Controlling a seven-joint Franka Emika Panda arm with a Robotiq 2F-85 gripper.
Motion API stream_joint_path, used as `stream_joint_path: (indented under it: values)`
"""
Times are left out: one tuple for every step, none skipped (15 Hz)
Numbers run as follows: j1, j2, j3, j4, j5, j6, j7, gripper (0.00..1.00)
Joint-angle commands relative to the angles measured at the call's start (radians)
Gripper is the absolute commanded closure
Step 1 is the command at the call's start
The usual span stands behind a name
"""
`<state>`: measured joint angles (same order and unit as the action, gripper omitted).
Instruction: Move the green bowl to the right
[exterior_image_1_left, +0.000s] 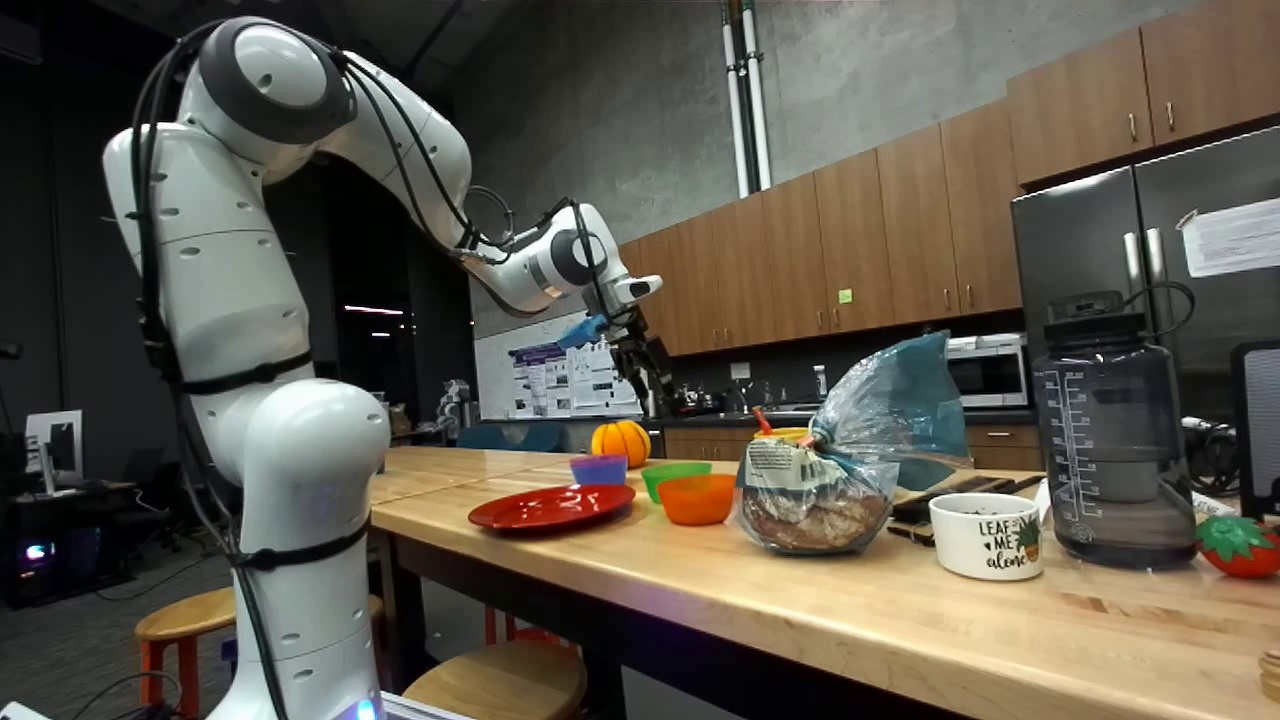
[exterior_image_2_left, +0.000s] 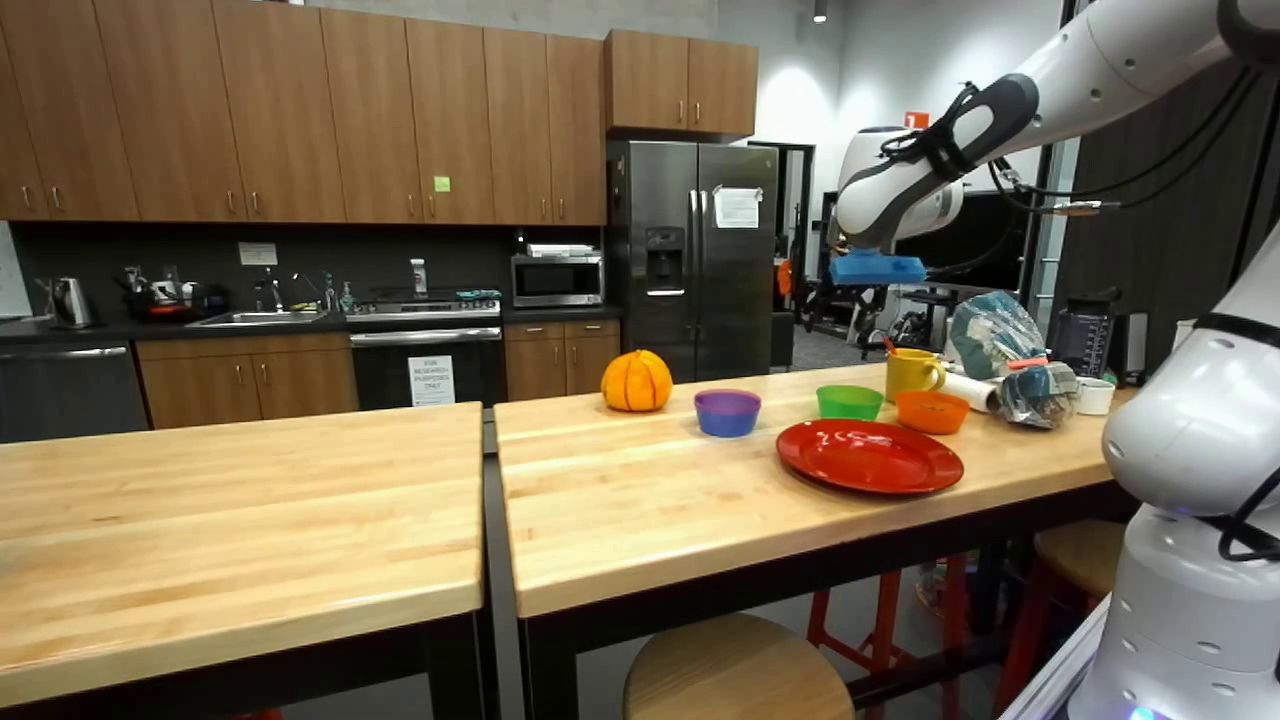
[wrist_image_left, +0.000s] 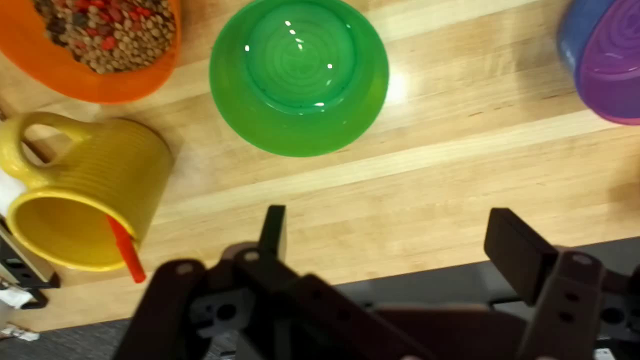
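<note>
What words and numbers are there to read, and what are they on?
"LEAF ME alone": white bowl
"FOR RESEARCH USE ONLY", slightly blurred: paper on the oven
Too small or blurred to read: bottle markings, bag label, posters, fridge paper, wall notice, orange sign

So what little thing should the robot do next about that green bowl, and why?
I'd probably shift the open gripper over the green bowl before lowering: in the wrist view the bowl lies beyond the fingertips, not between them, and in an exterior view they hang clear of the table.
</note>
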<state>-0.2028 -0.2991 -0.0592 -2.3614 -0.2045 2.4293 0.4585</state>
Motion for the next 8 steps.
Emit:
stream_joint_path:
  values:
    - [0.050, -0.025, 0.003, -0.002, 0.069, 0.013, -0.125, 0.00]
    - [0.067, -0.033, 0.005, -0.002, 0.091, 0.006, -0.159, 0.00]
    - [0.081, -0.038, 0.006, -0.002, 0.111, 0.006, -0.191, 0.00]
    - [0.092, -0.044, 0.011, -0.002, 0.121, -0.001, -0.216, 0.00]
    - [0.104, -0.049, 0.013, -0.001, 0.134, -0.003, -0.242, 0.00]
    - [0.116, -0.054, 0.017, -0.002, 0.144, -0.004, -0.266, 0.00]
    - [0.126, -0.056, 0.019, -0.001, 0.154, -0.005, -0.289, 0.00]
    - [0.137, -0.060, 0.021, 0.000, 0.162, -0.010, -0.310, 0.00]
